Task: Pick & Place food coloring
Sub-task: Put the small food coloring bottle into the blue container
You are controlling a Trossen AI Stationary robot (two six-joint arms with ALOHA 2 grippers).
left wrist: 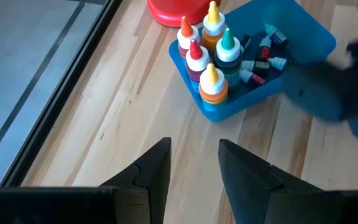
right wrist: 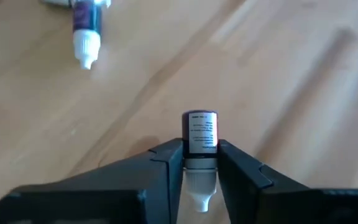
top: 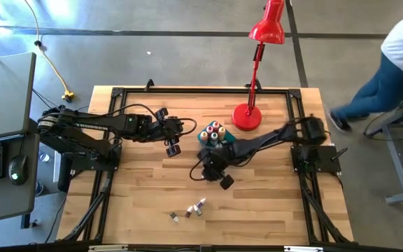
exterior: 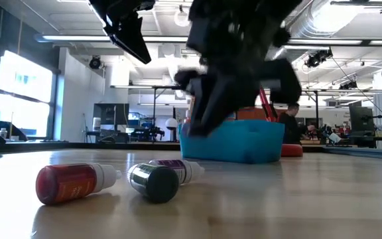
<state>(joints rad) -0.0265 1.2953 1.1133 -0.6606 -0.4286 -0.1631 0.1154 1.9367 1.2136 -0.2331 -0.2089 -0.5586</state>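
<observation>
The right gripper (right wrist: pixel 201 163) is clamped on a small bottle (right wrist: pixel 200 140), pinching it at the neck just behind the pointed white cap, in the air beside the teal tub (left wrist: pixel 303 34) on its open-table side. The hold is narrow and the bottle is smooth, round plastic, so it could twist or slip out if the arm swings fast toward the tub, and it might roll away across the slick wood table (top: pixel 138 189). The tub already holds upright dropper bottles (left wrist: pixel 211 56) packed in one corner; a careless drop could knock those over. Three more bottles (top: pixel 189 209) lie on their sides well away from the tub. The left gripper (left wrist: pixel 194 171) hovers near the tub, fingers apart and empty.
</observation>
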